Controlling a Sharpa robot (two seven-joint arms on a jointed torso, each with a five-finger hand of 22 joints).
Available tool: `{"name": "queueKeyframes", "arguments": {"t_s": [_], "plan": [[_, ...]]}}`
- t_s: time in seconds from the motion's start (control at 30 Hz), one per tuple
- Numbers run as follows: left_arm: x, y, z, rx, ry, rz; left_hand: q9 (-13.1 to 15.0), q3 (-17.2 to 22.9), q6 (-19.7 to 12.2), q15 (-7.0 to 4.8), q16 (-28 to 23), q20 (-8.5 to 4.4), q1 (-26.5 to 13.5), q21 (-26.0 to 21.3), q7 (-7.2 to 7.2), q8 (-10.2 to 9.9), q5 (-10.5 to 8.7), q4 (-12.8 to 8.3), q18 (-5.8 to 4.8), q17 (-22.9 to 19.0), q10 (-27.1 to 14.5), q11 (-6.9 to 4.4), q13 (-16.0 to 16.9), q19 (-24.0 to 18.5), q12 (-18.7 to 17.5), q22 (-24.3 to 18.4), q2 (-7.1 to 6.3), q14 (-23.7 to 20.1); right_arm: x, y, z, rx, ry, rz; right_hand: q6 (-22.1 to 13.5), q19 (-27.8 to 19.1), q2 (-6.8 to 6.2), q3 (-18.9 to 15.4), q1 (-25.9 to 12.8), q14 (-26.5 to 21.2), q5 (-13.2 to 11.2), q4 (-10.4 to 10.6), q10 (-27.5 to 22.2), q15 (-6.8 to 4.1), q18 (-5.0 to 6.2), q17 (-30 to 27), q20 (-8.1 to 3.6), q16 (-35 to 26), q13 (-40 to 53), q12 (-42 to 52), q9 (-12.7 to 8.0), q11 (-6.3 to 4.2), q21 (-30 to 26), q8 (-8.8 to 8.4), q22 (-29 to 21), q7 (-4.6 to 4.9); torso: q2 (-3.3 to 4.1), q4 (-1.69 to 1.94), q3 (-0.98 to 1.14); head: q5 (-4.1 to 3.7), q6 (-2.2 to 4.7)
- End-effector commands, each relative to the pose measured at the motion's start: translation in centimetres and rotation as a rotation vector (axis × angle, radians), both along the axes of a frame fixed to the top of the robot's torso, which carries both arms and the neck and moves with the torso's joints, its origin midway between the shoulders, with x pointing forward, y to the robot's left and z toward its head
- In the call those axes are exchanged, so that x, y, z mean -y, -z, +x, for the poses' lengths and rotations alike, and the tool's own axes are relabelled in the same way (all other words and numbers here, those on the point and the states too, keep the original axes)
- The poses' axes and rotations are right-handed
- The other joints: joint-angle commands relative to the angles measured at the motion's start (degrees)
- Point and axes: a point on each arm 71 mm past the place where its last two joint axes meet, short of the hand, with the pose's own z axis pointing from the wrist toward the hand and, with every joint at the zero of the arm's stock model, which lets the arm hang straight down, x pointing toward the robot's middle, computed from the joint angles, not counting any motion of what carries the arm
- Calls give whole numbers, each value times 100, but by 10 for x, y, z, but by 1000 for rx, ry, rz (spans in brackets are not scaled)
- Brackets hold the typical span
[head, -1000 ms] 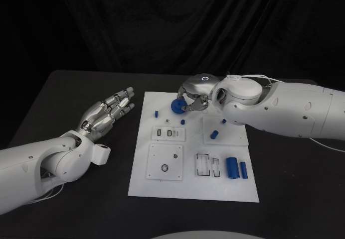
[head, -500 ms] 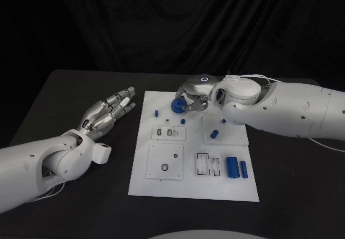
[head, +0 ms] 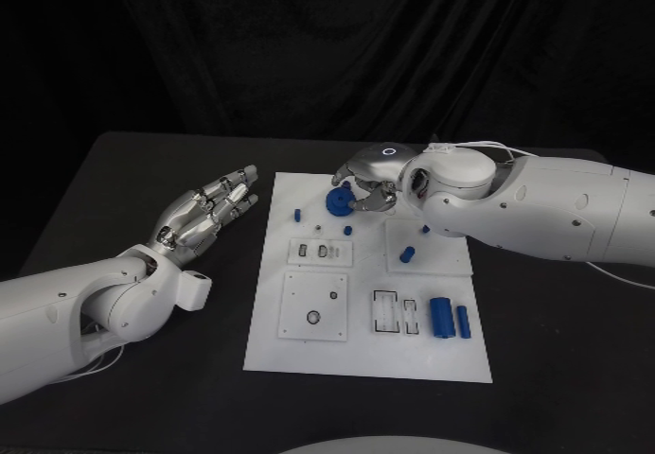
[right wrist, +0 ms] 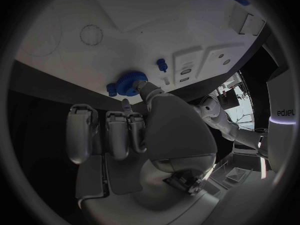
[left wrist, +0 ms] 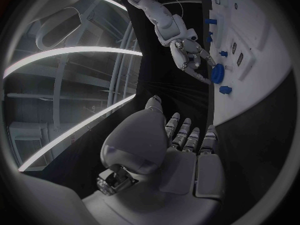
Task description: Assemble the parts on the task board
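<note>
The white task board (head: 358,352) lies in the middle of the table. At its far edge my right hand (head: 366,183) is letting go of a blue round toothed part (head: 339,200), the finger lifted off and the thumb still at its edge, low over the board. The same part (right wrist: 129,81) sits at my right hand's fingertips (right wrist: 127,105) in the right wrist view, and the part (left wrist: 217,74) appears under that hand (left wrist: 190,55) in the left wrist view. My left hand (head: 204,213) rests left of the board, fingers spread, holding nothing.
On the board lie a small blue peg (head: 298,216), another small blue piece (head: 346,230), a blue part (head: 407,253) on a raised plate, and two blue cylinders (head: 441,317) near the front right. Black table surrounds the board.
</note>
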Motion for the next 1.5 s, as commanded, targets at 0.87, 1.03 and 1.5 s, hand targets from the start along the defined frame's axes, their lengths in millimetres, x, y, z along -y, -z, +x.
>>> {"name": "queueKeyframes", "arguments": {"t_s": [0.87,1.03,1.5], "plan": [[-1,-12,-3,149,10,-97,6,29,14,35,-5,57,67,28,61,5,39,3,105,-4,-11,30,-3,10,18,2,-4,-10,15,9,-2,-40,12,-35,777,-14,89,320,43,551,191,-221,597,-41,86,1324,-32,-12,1507,15,-20,-79,-24,195,848,-68,-4,-14,4,-16,6],[-1,-12,-3,149,9,-97,6,32,13,37,-6,59,73,28,53,4,46,0,106,-4,-8,39,-2,11,24,3,-2,-10,16,10,-2,-46,12,-39,1089,-11,88,449,-13,550,206,-271,597,-84,86,1320,-68,-16,1507,15,-39,-134,-31,263,859,-143,-6,-5,5,-18,6],[-3,-12,-3,148,5,-94,4,41,2,41,-6,62,92,29,49,1,70,-5,106,-4,-8,49,-2,11,23,3,1,-10,28,6,-2,1,23,13,1349,-24,71,575,-113,542,130,-317,597,-101,91,1295,-97,-38,1507,15,-87,-135,-67,256,855,-127,1,2,-10,8,29]]}}
